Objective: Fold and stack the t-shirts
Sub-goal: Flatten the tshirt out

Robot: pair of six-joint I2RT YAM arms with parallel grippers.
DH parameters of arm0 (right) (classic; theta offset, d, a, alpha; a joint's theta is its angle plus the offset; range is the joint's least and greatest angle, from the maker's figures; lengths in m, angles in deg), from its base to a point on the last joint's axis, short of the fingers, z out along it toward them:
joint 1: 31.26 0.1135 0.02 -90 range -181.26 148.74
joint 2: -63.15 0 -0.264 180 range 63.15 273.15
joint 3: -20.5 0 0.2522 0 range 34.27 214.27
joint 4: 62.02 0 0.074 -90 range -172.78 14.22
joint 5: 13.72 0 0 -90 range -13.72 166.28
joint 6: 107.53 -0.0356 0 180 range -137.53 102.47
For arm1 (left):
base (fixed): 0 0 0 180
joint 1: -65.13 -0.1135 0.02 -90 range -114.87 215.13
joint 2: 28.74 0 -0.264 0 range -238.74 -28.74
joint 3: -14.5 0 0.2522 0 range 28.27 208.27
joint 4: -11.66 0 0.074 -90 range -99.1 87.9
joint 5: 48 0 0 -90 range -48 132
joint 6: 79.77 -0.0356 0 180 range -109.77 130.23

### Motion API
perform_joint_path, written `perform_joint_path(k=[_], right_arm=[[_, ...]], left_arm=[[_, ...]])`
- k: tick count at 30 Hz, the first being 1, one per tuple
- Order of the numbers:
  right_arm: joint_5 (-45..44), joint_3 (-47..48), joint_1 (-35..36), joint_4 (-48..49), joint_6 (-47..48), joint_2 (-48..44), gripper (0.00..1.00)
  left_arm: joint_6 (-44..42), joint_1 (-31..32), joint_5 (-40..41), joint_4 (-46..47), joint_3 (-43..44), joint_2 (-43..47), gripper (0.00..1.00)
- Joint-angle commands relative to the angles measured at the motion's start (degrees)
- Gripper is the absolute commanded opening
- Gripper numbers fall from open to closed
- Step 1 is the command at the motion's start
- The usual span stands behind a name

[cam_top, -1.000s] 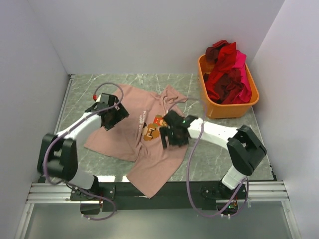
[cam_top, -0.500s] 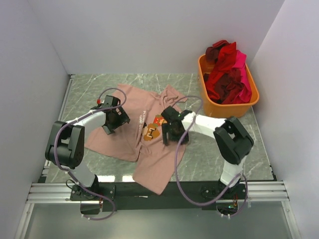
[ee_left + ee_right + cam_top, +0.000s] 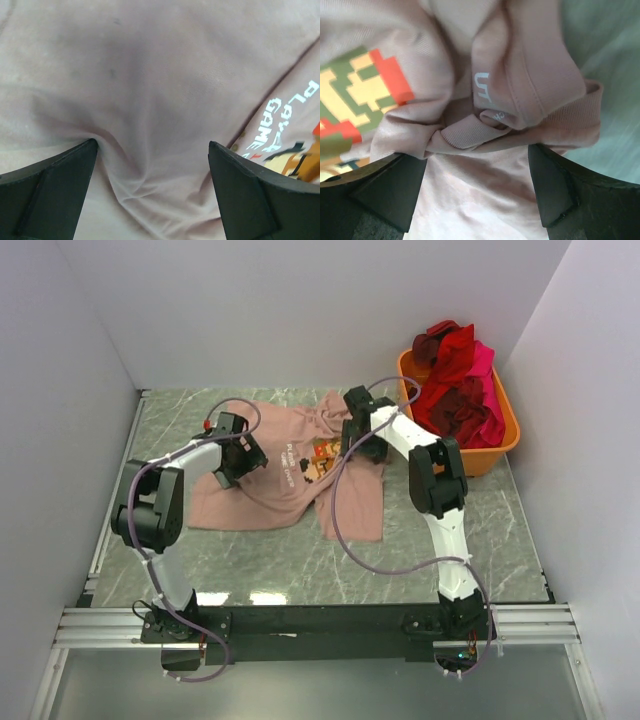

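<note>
We are pressing the spread left pincer (image 3: 152, 146) and spread right pincer (image 3: 477, 155) onto the pink t-shirt (image 3: 258, 502) beside its print (image 3: 318, 458); dragging unclamped risks bunching the collar (image 3: 530, 85).

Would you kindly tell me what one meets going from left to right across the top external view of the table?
left gripper → cartoon print on the dusty pink t-shirt → right gripper → orange tub

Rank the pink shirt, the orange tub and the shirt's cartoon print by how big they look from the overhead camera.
Largest: pink shirt
Middle: orange tub
Smallest: cartoon print
</note>
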Motion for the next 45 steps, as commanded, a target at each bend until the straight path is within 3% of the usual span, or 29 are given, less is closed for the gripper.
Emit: perform_joint_path(k=[1,5,8,17,20,23,27,31,34,38,45], right_arm=[[-5.74,10.43,-1.56,-5.58,3.66,5.86,0.87],[-3.99,15.46,-1.3,-5.76,6.48,3.52,0.87],[-3.72,10.29,-0.42,-2.96,7.1,-4.37,0.87],[-1.79,-22.83,2.83,12.77,3.07,-33.48,0.88],[0.84,-35.49,2.84,18.49,-0.45,-41.57,0.88],[3.04,-45.42,2.75,20.69,-1.78,-46.4,0.88],[2.7,-50.88,2.84,20.52,-2.92,-49.41,0.88],[1.64,-52.83,2.75,20.17,-3.54,-50.38,0.88],[2.08,-53.53,2.84,20.61,-3.8,-50.21,0.88],[2.25,-52.66,2.75,19.9,-3.98,-49.24,0.88],[3.13,-53.97,2.75,19.55,-3.63,-50.46,0.88]], left_arm=[[-0.7,-0.14,-1.27,0.62,4.12,-3.29,0.99],[-0.7,-0.23,0.05,-0.35,6.24,0.2,0.99],[-0.53,-0.84,2.68,-1.4,4.23,6.34,0.99],[7.44,-9.35,13.4,-7.29,-17.63,30.69,0.99],[9.05,-12.86,12.46,-5.55,-23.62,35.27,0.99],[9.67,-16.12,9.73,-5.27,-25.84,35.3,0.99],[10.19,-17.62,8.84,-5.89,-26.72,32.57,0.94],[10.11,-18.95,7.09,-4.41,-27.86,30.02,0.75],[9.58,-19.21,4.54,-2.73,-29.01,28.36,0.68],[9.58,-19.3,5.94,-2.99,-29.8,25.98,0.65],[9.23,-19.65,5.77,0.61,-29.71,21.85,0.5]])
